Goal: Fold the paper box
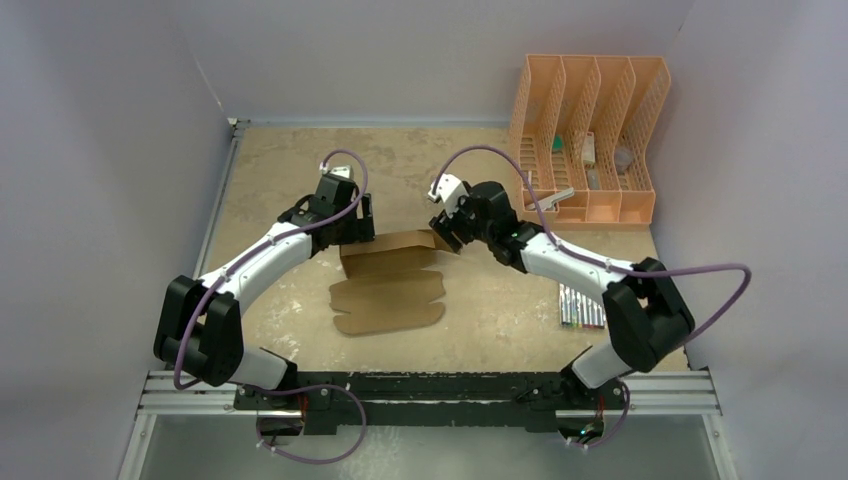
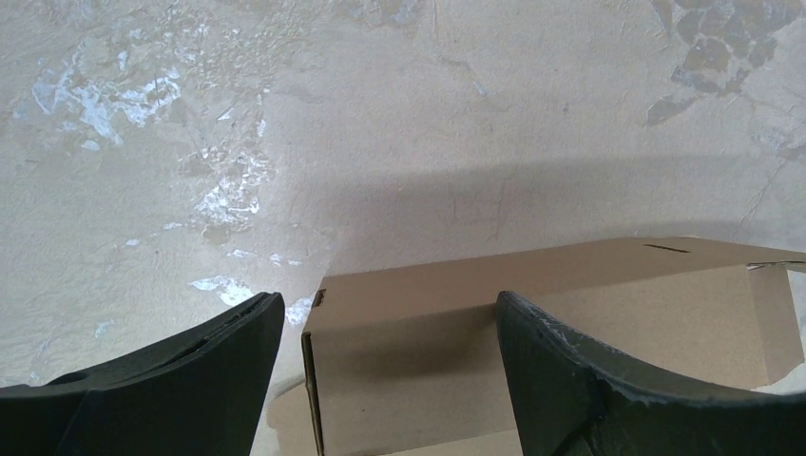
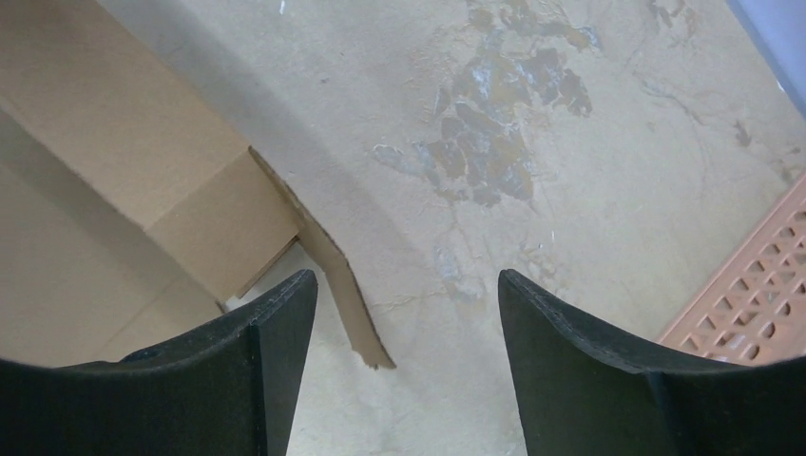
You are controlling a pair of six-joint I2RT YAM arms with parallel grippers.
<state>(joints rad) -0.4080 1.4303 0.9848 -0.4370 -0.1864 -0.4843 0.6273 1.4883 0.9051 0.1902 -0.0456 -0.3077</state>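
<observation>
- Standing at the far right of the table [image 1: 300, 170], the orange file rack [image 1: 600, 208] holds a few small items in its compartments, too small to identify.
- The paper box [image 1: 388, 285] lies mid-table, its far part raised and its scalloped flaps flat toward the near side.
- It lies well apart from the rack and from the markers [image 1: 581, 305] at the right edge.
- The left gripper [image 1: 358, 228], jaws wide, hovers at the box's left end. The right gripper [image 1: 447, 232], jaws wide and holding nothing, is at its right end.
- The right wrist view shows an end flap [image 3: 337, 285] angling onto the table.
</observation>
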